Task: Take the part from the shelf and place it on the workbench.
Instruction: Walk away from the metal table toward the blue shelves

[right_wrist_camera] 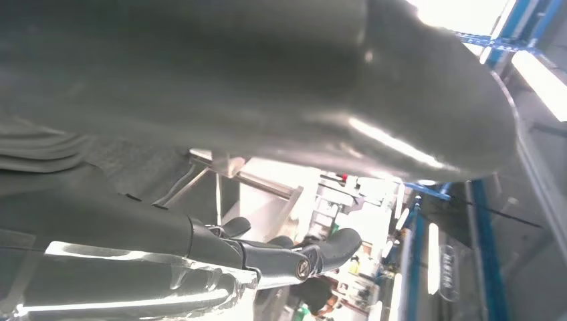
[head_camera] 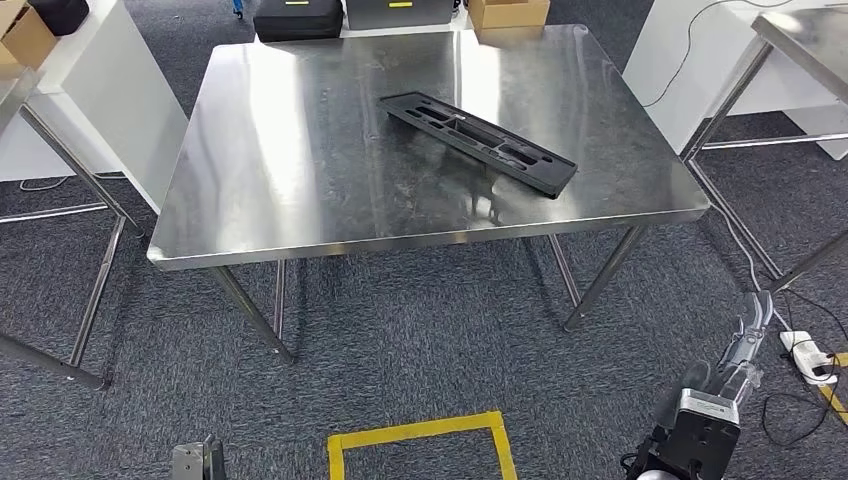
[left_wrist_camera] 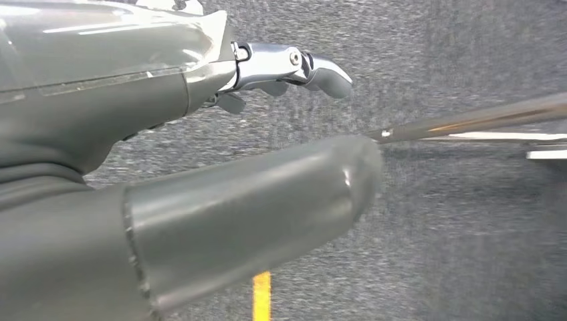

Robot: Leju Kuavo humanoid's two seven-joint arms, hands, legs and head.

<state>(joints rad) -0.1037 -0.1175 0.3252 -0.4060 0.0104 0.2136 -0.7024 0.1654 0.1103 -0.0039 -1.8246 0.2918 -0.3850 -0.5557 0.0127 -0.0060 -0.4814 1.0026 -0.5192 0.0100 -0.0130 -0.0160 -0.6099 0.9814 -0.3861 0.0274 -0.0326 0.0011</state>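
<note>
Right wrist view: right hand [right_wrist_camera: 267, 257] empty, thick thumb above, darker fingers extended with a wide gap between, nothing in them. Background there is bright and blurred, blue framing and clutter too vague to name.

Left wrist view: left hand [left_wrist_camera: 200, 167] also holds nothing; thumb and the one visible finger [left_wrist_camera: 294, 67] stand apart over grey carpet [left_wrist_camera: 468, 254], with a steel table leg [left_wrist_camera: 468, 124] and a strip of yellow tape [left_wrist_camera: 261, 294] beyond.

Head view: right hand [head_camera: 745, 345] hangs low at the robot's side, fingers pointing away, well short of the workbench [head_camera: 300, 150]. The part [head_camera: 478, 142], a long black moulded tray, lies flat and diagonal on the steel top, nearer the bench's right side, one end close to the front edge but fully supported. Yellow floor square [head_camera: 420, 445] sits just ahead of the robot.

Judgement: placement looks complete. Risks from here: the part's near end is not far from the edge, so a bump to the bench or a swinging arm while turning could nudge it off the slick steel. Power strip [head_camera: 808, 355] and cables lie near the right hand, a snag hazard.

Head view alone gives the part's resting place; wrist views alone confirm the open finger gaps.
</note>
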